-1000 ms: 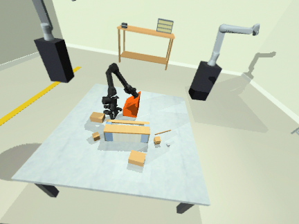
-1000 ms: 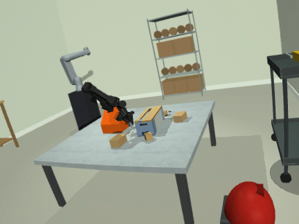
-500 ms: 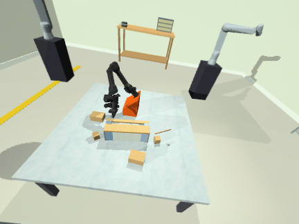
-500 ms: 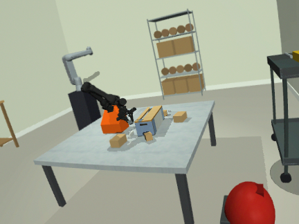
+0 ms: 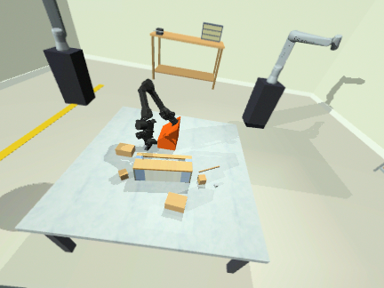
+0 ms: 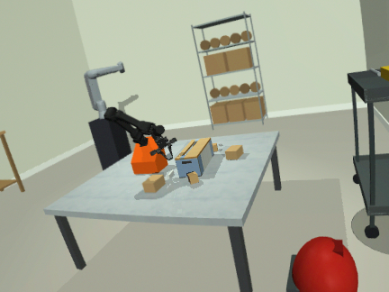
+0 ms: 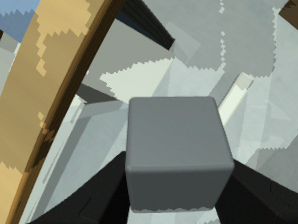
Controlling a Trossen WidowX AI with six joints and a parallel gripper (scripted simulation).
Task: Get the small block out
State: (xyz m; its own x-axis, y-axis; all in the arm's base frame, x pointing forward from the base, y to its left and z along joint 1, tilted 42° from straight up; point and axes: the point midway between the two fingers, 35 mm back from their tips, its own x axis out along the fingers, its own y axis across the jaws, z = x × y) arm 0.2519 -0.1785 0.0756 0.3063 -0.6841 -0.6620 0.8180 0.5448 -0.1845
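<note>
The box (image 5: 163,165) (image 6: 203,147) stands upright mid-table, with a wooden top, blue end parts and a clear front; its wooden edge (image 7: 70,65) fills the left of the wrist view. My gripper (image 5: 148,146) (image 6: 169,157) (image 7: 169,159) is shut on a small grey block (image 7: 175,132). It holds the block above the table on the arm's side of the box, outside it and close to its rear. The block is too small to make out in the top and exterior views. A pale bar (image 7: 236,97) lies on the table beyond the block in the wrist view.
Wooden blocks lie left of the box (image 5: 125,149) (image 6: 153,183), by its left end (image 5: 123,174) (image 6: 193,177), by its right end (image 5: 202,180) and in front (image 5: 175,202) (image 6: 234,152). A thin stick (image 5: 209,169) lies right. The orange arm base (image 5: 168,137) (image 6: 148,159) stands behind.
</note>
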